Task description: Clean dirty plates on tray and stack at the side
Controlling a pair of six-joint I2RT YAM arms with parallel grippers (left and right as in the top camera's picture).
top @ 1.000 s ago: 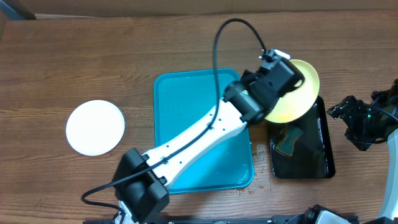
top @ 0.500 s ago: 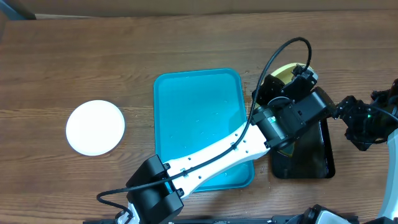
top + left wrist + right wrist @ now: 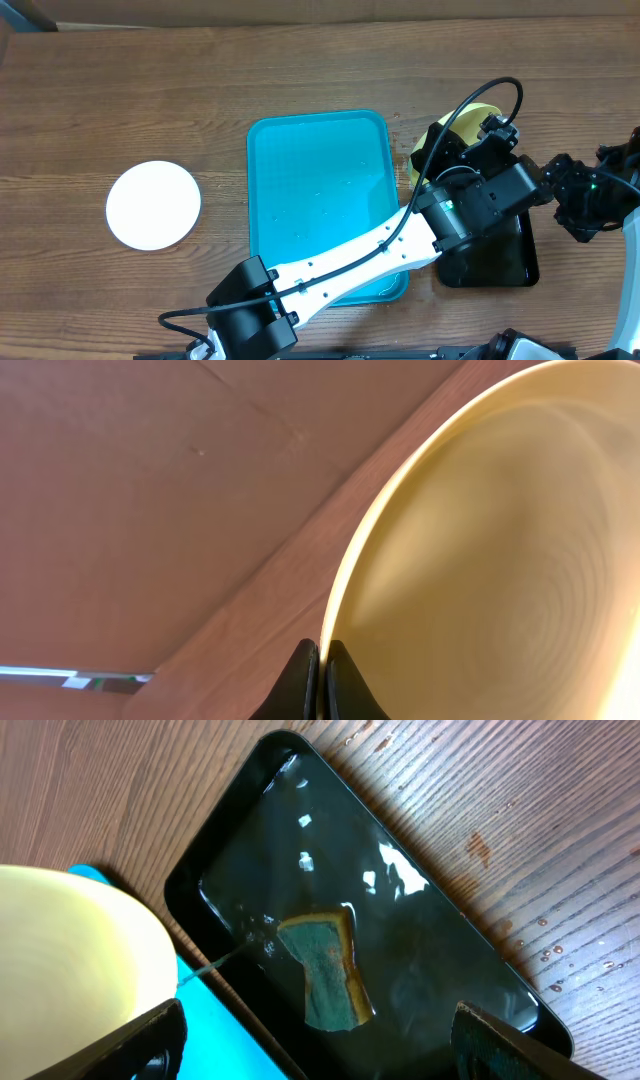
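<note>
My left gripper (image 3: pixel 470 150) is shut on the rim of the pale yellow-green plate (image 3: pixel 478 114) and holds it tilted on edge over the far end of the black tray (image 3: pixel 525 262). The left wrist view shows the jaws (image 3: pixel 322 660) pinching the plate's (image 3: pixel 480 560) edge. A white plate (image 3: pixel 153 204) lies on the table at the left; I cannot tell whether another lies under it. The turquoise tray (image 3: pixel 300 170) holds no plates. My right gripper (image 3: pixel 577 196) is open and empty over the right edge of the black tray. In the right wrist view its jaws (image 3: pixel 320 1055) are above the black tray.
A green-and-yellow sponge (image 3: pixel 322 970) lies in shallow water in the black tray (image 3: pixel 440 920). The yellow-green plate (image 3: pixel 70 970) and a corner of the turquoise tray (image 3: pixel 215 1040) show at the left of the right wrist view. Water drops dot the wood by the black tray.
My left arm has kept the yellow-green plate over the far end of the black tray, tipping it more on edge. The right arm has not moved.
</note>
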